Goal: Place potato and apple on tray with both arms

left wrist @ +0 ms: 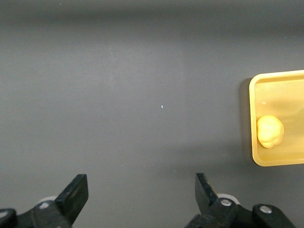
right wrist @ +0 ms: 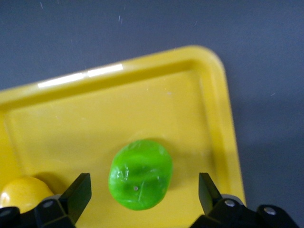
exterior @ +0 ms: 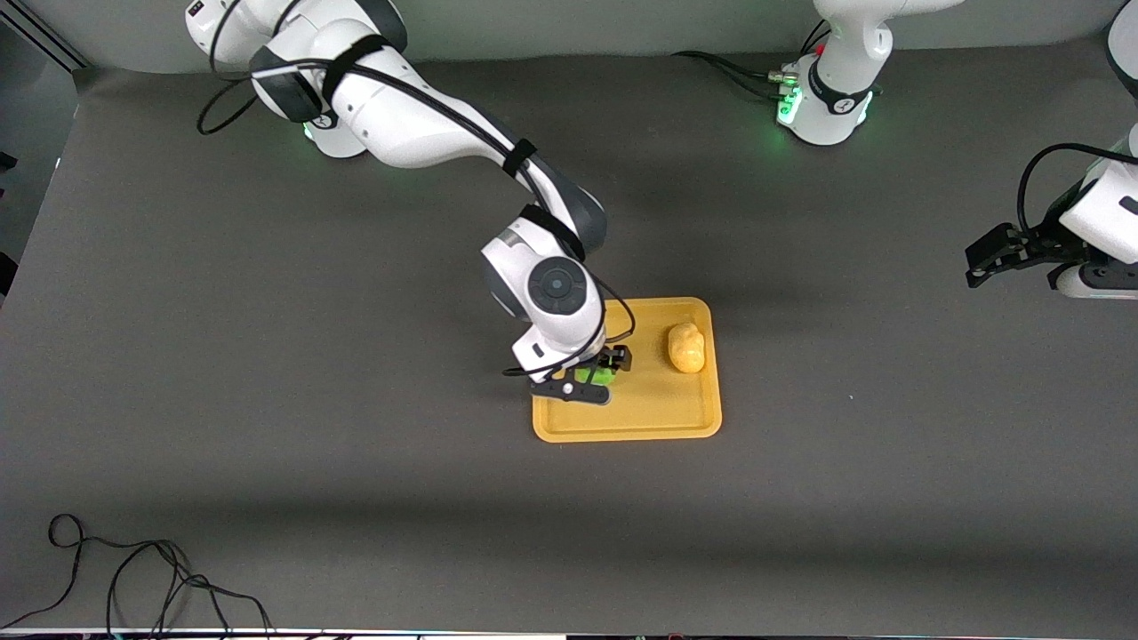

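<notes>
The orange-yellow tray (exterior: 627,425) lies mid-table. The yellow-orange potato (exterior: 686,348) rests on it, toward the left arm's end. The green apple (exterior: 597,377) rests on the tray toward the right arm's end. My right gripper (exterior: 592,374) is low over the tray, open, with its fingers above the apple. The right wrist view shows the apple (right wrist: 140,174) below the open gripper (right wrist: 144,190), the tray (right wrist: 142,109) and the potato (right wrist: 23,192). My left gripper (exterior: 991,258) waits open and empty over bare table at the left arm's end; its wrist view (left wrist: 141,190) shows the tray (left wrist: 280,78) and the potato (left wrist: 270,131).
The table (exterior: 267,356) is covered in dark grey. A loose black cable (exterior: 133,578) lies near the table's front edge at the right arm's end. The arm bases (exterior: 822,102) stand along the table's back edge.
</notes>
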`<state>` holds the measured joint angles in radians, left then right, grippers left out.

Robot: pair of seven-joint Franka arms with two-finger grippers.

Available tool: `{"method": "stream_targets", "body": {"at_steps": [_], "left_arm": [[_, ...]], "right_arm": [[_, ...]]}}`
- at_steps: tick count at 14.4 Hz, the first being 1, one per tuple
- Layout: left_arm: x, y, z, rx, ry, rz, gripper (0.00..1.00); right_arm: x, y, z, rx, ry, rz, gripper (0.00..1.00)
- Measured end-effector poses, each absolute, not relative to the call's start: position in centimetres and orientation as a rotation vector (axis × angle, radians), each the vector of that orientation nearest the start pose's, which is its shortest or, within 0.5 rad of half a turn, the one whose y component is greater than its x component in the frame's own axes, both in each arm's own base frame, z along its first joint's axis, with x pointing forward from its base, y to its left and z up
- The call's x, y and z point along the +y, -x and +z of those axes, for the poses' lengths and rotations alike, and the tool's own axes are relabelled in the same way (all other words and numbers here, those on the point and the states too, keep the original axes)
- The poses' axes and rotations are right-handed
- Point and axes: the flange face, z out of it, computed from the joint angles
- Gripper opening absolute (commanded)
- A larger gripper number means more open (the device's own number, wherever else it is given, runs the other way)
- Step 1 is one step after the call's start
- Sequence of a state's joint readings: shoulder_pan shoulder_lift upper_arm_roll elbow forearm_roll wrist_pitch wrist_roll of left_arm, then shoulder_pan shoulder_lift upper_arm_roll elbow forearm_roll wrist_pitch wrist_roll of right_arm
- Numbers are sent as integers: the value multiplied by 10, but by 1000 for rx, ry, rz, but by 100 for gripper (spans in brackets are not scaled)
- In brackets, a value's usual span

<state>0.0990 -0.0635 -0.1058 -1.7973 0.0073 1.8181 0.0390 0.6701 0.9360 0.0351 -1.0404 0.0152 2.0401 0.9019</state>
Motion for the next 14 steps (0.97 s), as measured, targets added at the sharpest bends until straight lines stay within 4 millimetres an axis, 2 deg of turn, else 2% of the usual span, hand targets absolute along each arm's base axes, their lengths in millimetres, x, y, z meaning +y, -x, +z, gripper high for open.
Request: {"method": "stream_targets", "body": {"at_steps": [2, 4, 9, 11, 14], "left_arm": [[-5, -551, 572, 74, 3123, -117, 100], [-4, -549, 571, 73, 3125, -86, 100], [-4, -547, 569, 71, 3126, -55, 100], [-3, -546, 568, 70, 3126, -40, 100], [-3, -546, 568, 69, 3127, -36, 100]], "right_arm": [[469, -624, 318, 405, 3027, -48, 100], [436, -638, 352, 470, 3031, -47, 100], [339, -660, 433, 485, 3074, -7, 100], [287, -662, 464, 471, 3080, -15, 100], [185, -663, 499, 474, 3085, -23, 100]]}}
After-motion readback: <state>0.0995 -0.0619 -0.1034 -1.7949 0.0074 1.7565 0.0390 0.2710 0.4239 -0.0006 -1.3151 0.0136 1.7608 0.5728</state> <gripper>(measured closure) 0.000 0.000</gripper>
